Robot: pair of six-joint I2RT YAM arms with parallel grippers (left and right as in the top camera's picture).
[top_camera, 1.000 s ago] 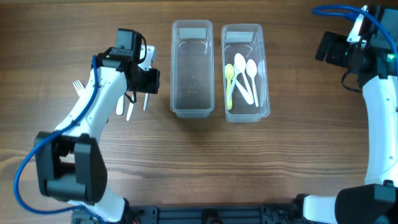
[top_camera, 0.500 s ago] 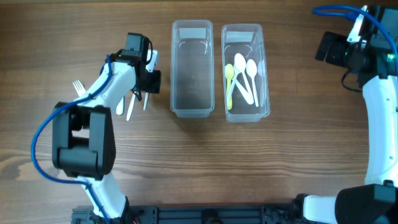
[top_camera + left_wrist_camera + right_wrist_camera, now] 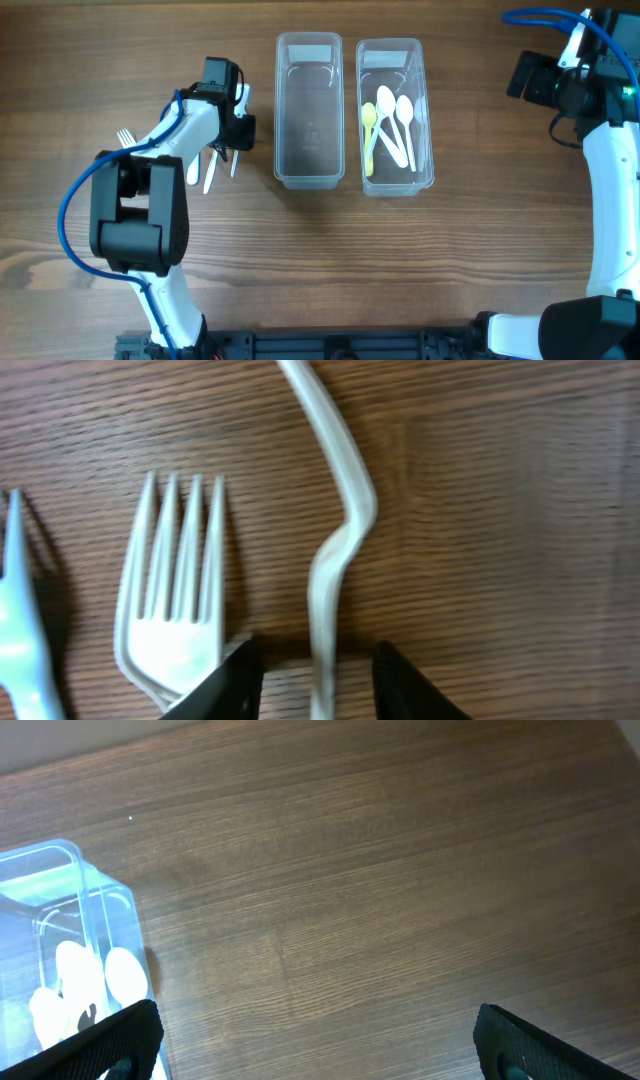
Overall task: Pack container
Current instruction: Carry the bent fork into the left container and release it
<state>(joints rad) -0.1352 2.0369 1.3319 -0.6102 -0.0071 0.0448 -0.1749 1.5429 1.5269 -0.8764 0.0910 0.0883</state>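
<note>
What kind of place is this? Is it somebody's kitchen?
Likely not a kitchen but a robot practice bench: a left arm and a right arm stand at a wooden table, where plastic forks, an empty clear tub and a tub of spoons are laid out for packing.

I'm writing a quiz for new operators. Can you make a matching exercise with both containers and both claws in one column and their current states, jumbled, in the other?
Column one:
1. left container
2. right container
3. left claw
4. right claw

Column two:
A. open above bare table
B. holds spoons
C. empty
D. open astride a pale utensil handle

Pairs: 1-C, 2-B, 3-D, 4-A.
</note>
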